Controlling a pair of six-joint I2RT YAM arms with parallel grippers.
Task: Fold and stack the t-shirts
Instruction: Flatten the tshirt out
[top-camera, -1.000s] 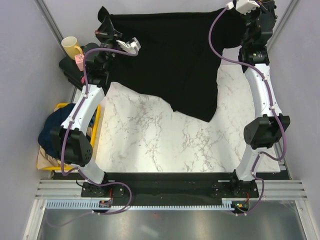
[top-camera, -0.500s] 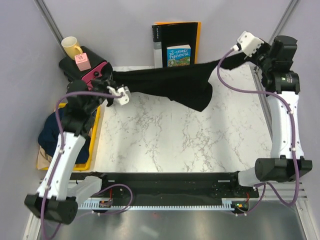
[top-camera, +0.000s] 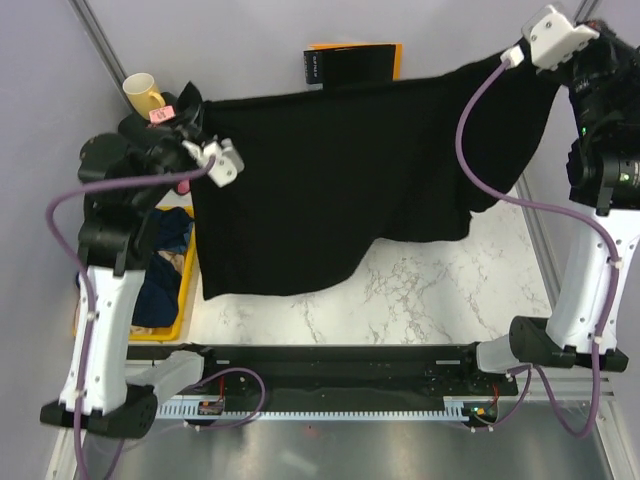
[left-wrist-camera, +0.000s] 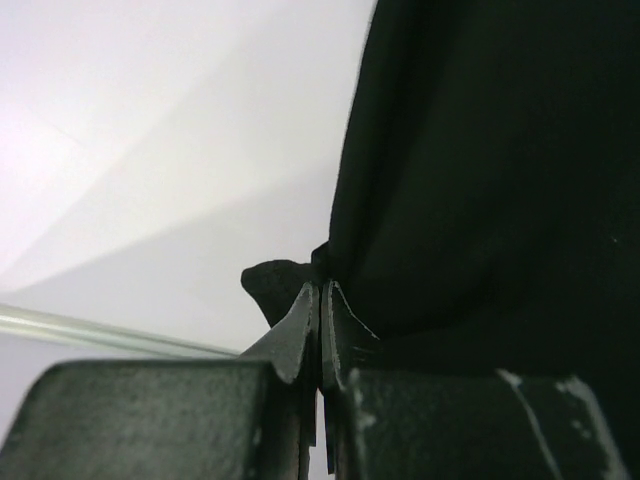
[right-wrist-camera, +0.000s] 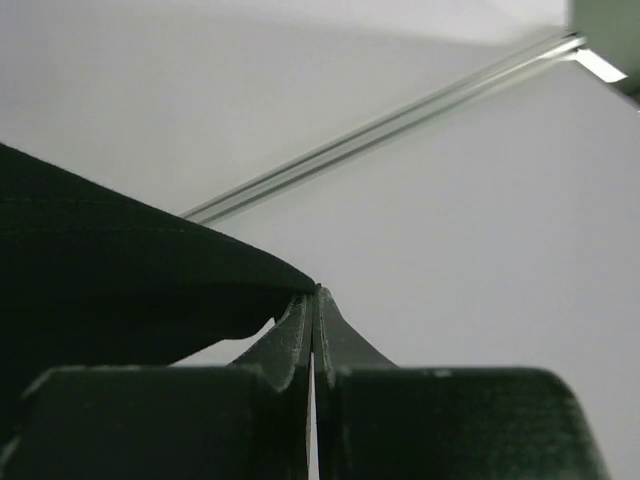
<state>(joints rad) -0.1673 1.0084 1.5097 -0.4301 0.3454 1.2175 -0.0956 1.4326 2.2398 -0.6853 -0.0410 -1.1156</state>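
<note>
Black t-shirt (top-camera: 340, 180) is hanging between my left hand (left-wrist-camera: 321, 305) and right hand (right-wrist-camera: 314, 305), both pinching its edge; I'm aiming to lower it level and taut

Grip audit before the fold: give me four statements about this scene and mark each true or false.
1. The left gripper and the right gripper are both shut on the black shirt. True.
2. The black shirt lies flat on the table. False: it hangs spread between the two grippers, above the table.
3. A yellow mug stands at the far left. True.
4. The yellow bin is empty. False: blue cloth lies in the bin.
</note>
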